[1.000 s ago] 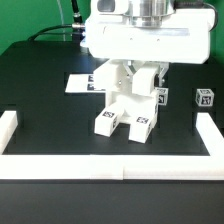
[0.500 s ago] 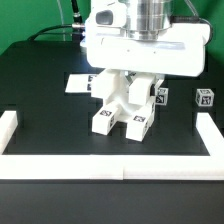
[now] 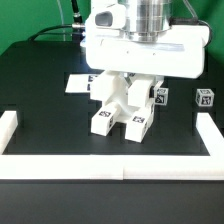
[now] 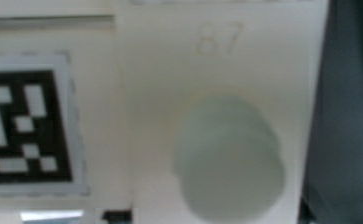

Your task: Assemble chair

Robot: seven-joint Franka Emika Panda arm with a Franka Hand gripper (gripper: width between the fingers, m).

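The arm ends in a broad glossy white rectangular housing [image 3: 140,55] with softly rounded edges. Above it sits a brushed silver metal cylinder [image 3: 150,14]. Beside the cylinder is a rounded white casing [image 3: 104,15] marked with a small dark spot. A thin dark cable [image 3: 72,12] shows behind the casing.

The exterior view looks in from outside the low border wall [image 3: 110,166], slightly above the desk [image 3: 40,85]. It faces the arm head-on and takes in most of the black top from a middling distance. The wrist view rides on the arm, so close to the chair [image 4: 213,60] that one blurred white face and a tag [image 4: 18,120] fill it. Both views share that chair.
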